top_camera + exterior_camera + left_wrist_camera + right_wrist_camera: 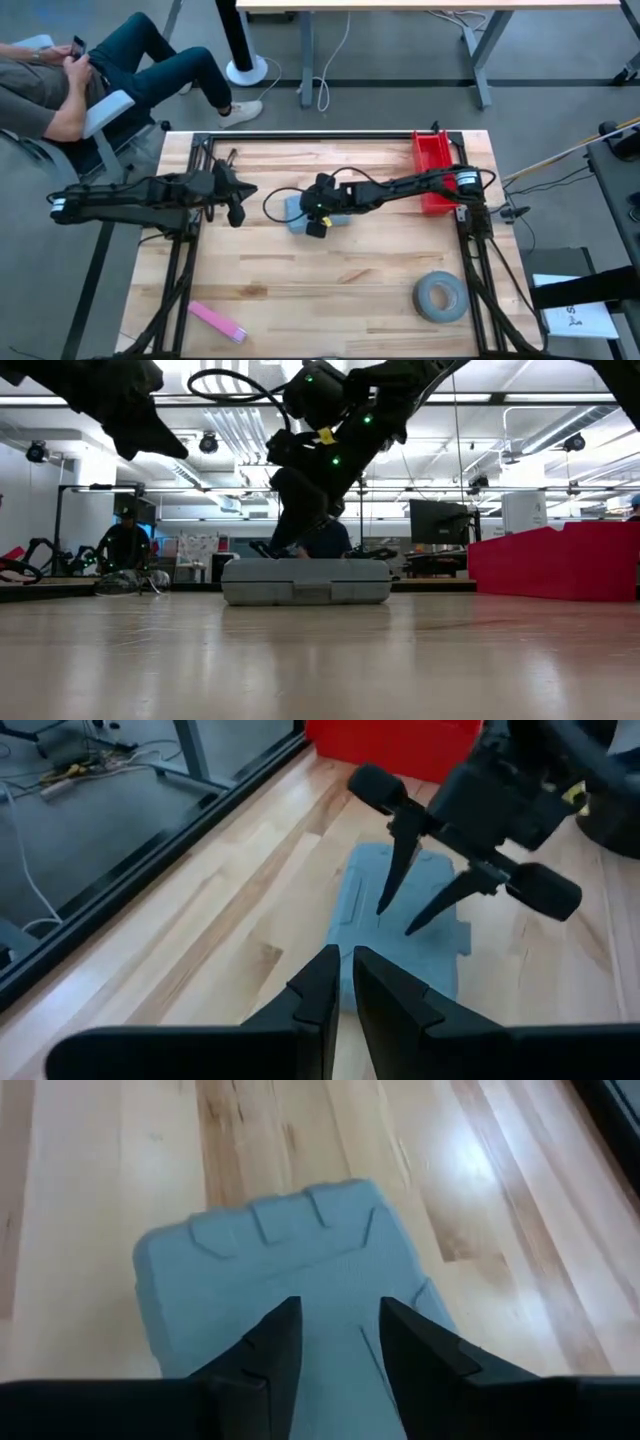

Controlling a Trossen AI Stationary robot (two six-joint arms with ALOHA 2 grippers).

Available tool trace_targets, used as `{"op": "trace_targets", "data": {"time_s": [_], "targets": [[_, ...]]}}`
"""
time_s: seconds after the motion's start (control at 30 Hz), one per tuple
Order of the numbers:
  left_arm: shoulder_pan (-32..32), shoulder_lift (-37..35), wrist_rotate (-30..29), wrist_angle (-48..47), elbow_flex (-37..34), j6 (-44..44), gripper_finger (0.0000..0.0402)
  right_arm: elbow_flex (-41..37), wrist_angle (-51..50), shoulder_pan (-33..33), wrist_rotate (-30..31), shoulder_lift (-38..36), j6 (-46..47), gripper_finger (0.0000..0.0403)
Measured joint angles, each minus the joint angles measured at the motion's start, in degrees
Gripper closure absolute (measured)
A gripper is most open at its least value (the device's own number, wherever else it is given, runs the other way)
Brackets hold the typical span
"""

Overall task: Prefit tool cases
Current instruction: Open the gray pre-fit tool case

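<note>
Blue-grey plastic tool case (303, 212) is seen lying flat and closed near the table's centre, on the pale wooden table top (330, 290). The right gripper (412, 912) is poised directly over the lid, fingers part-open and pointing down; in the left wrist view the tips appear at or just above the lid surface, and nothing is gripped. Actual contact cannot be confirmed.

The left gripper (236, 207) is held above the table at the case's 9 o'clock, near but apart from it, fingers all but closed — nothing is held.

Risks, as judged:
- If the lid is pressed off-centre, the case could be tipped or skidded along the smooth wood, since it is not braced by anything.
- With the fingers only part-spread, the tips could slide across the moulded ribs of the lid rather than catch an edge.
- The two arms are close; a sweep of the right arm towards 9 o'clock could bring the grippers together.

Room for moving: open wood is available from the case's 4 to 8 o'clock. A red bin (434, 168) stands at about 2 o'clock by the table's edge, a grey tape roll (440, 297) at 4 o'clock and a pink object (217, 321) at 7 o'clock — all well apart from the case. The black frame rail (310, 135) bounds the 12 o'clock side.
</note>
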Motion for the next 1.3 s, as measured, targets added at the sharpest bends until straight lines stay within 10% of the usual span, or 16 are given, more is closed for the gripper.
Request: {"op": "trace_targets", "data": {"time_s": [1.3], "targets": [[0.0, -2.9, 0.7, -2.6, 0.0, -2.2, 0.0363, -1.8, -28.7, 7.8, -19.6, -7.8, -11.6, 0.0309]]}}
